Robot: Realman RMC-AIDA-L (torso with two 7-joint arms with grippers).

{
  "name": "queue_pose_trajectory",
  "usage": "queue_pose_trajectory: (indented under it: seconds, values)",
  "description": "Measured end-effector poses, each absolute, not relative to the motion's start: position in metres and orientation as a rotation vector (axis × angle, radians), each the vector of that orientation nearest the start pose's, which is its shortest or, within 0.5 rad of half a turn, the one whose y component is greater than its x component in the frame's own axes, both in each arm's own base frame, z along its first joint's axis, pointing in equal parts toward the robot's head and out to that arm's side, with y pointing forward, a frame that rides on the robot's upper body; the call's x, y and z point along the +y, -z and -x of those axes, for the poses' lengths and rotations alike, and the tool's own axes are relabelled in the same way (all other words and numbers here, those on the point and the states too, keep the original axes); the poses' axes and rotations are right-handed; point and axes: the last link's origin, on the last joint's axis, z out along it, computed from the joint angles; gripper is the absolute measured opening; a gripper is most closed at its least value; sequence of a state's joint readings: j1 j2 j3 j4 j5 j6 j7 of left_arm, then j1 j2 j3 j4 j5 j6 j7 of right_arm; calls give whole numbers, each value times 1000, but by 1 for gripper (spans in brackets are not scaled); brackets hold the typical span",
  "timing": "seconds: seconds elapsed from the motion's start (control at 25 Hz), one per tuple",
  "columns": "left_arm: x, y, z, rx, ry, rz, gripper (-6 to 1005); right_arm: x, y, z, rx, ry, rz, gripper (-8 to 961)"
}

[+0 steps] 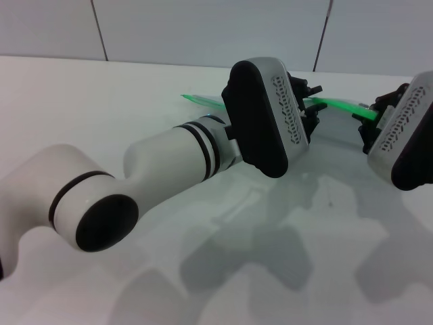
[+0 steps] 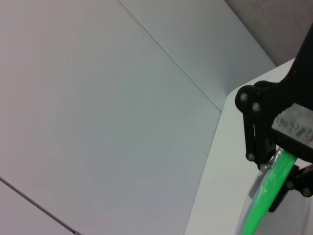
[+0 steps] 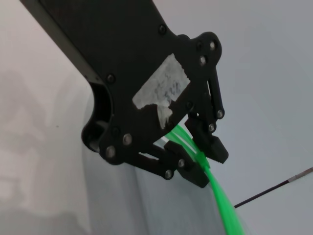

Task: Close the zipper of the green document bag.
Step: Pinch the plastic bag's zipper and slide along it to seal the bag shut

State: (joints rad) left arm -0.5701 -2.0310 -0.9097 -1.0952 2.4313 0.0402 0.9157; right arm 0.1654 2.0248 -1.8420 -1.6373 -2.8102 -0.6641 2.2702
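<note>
Both grippers are on the bright green zipper (image 1: 335, 105), which runs across the upper right of the head view between them, along the far edge of the green document bag (image 1: 338, 159), whose pale translucent sheet hangs above the white table (image 1: 81, 95) at right centre. The left gripper (image 1: 308, 101), at upper centre of that frame behind its big black-and-white wrist housing, has its black fingers narrowed onto the strip; the left wrist view shows them pinched around the green line at lower right, so it holds the zipper (image 3: 203, 159). The right gripper (image 1: 369, 118), at the far right edge, also meets the strip, and in the right wrist view its dark linkage near the centre closes over the green band (image 2: 274, 181), seemingly clamping it. I cannot clearly make out the tiny slider tab in the head view. The step in hand looks like the pull itself: one gripper anchoring the strip, the other set to drag the slider along it. The next move probably calls for a steady, straight draw along the edge with the strip kept taut, so the thin plastic does not buckle. A pale panelled wall (image 1: 203, 30) with dark seams stands behind the table.
</note>
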Motion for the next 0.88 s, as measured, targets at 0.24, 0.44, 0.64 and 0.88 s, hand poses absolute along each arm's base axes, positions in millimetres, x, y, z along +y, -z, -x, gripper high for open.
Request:
queue_pose_trajectory:
  seconds: [0.24,0.44,0.64,0.88]
  values:
    - [366,115,105,403,198,2277,192,343,3,-181,-100,282,2232,49]
    - [366,115,105,400,199,2278,139,343,3,-181,-101,282,2232,49]
    - [366,115,105,397,199,2277,101,343,3,-181,-101,281,2231,49]
    - [367,115,105,395,198,2277,88,343,3,-180,-104,279,2230,48]
